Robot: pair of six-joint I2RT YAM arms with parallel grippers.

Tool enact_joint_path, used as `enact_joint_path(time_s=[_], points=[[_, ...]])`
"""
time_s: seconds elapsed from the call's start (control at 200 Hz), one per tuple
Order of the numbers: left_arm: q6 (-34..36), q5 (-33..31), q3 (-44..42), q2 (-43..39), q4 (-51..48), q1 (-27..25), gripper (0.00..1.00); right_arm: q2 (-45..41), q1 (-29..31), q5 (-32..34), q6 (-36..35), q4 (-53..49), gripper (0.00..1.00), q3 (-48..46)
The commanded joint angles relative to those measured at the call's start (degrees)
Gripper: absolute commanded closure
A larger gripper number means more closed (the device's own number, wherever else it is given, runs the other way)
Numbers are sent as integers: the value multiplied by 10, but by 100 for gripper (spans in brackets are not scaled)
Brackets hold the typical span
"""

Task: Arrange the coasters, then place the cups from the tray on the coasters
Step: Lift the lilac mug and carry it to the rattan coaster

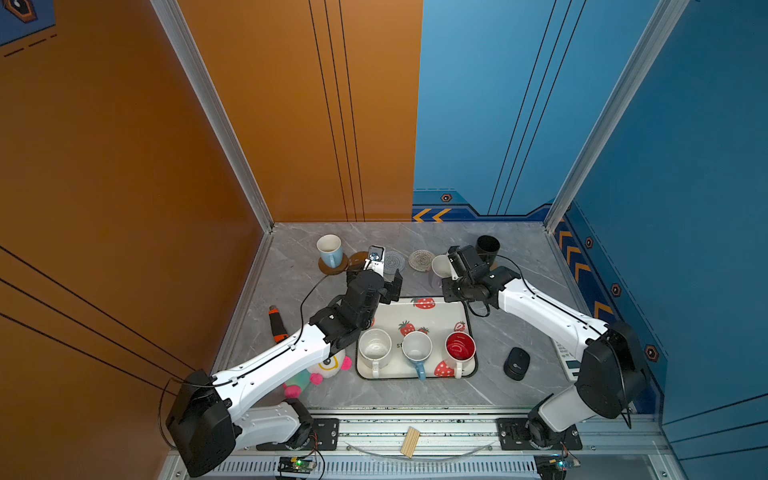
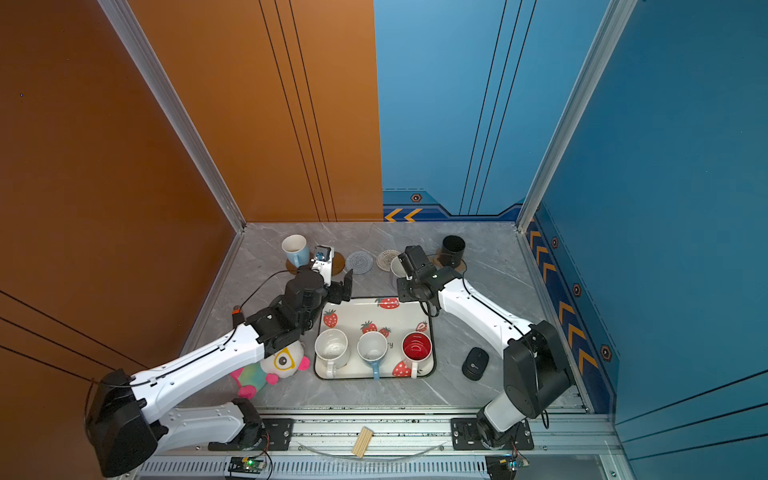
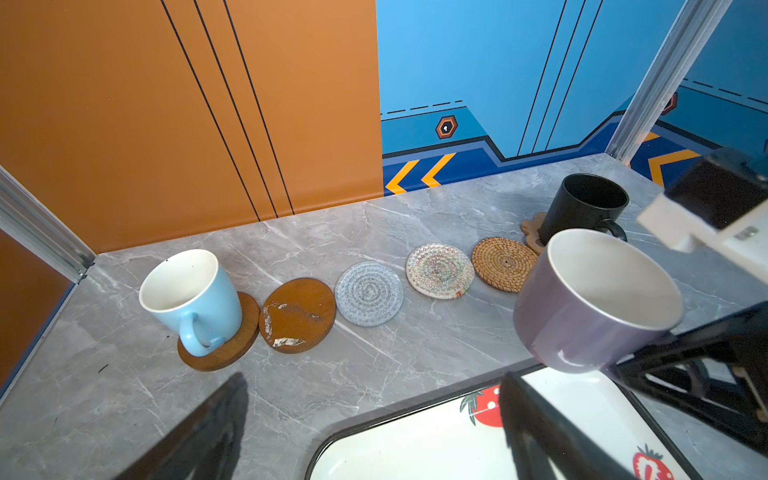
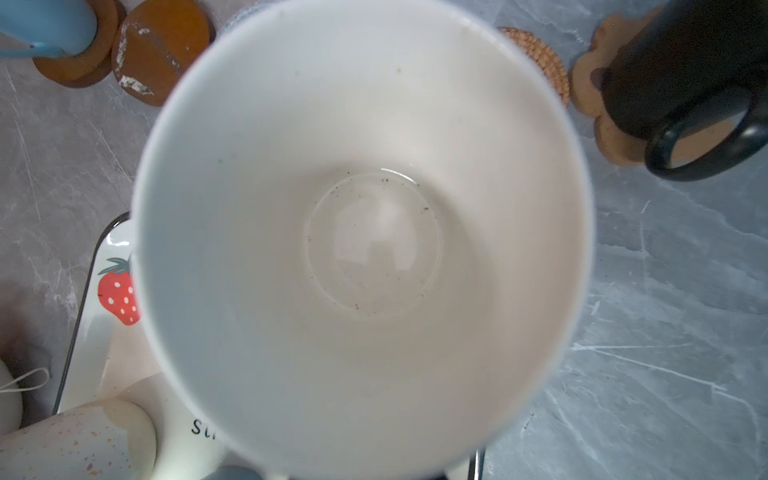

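Observation:
Several coasters lie in a row along the back: a brown disc, a grey woven one, a cream woven one and a rattan one. A light blue cup stands on another brown disc. A black cup stands on the paw coaster. My right gripper is shut on a lavender cup, held tilted in the air past the tray's far edge; the cup hides the fingers in the right wrist view. My left gripper hangs open and empty over the tray's far left corner.
On the tray stand a speckled cream cup, a light blue cup and a white cup with a red inside. A plush toy and an orange tool lie left of the tray, a black mouse right of it.

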Motion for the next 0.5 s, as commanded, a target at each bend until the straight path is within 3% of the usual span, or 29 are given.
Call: enact_joint_path(time_s=[0.0,0.496], points=[[-6,10,-5,-9,8,9,5,-9,-21,-8,-20,14,100,43],[-10,20,-19,-12,13,25,5,138,-84,11,-55,-16,100,192]])
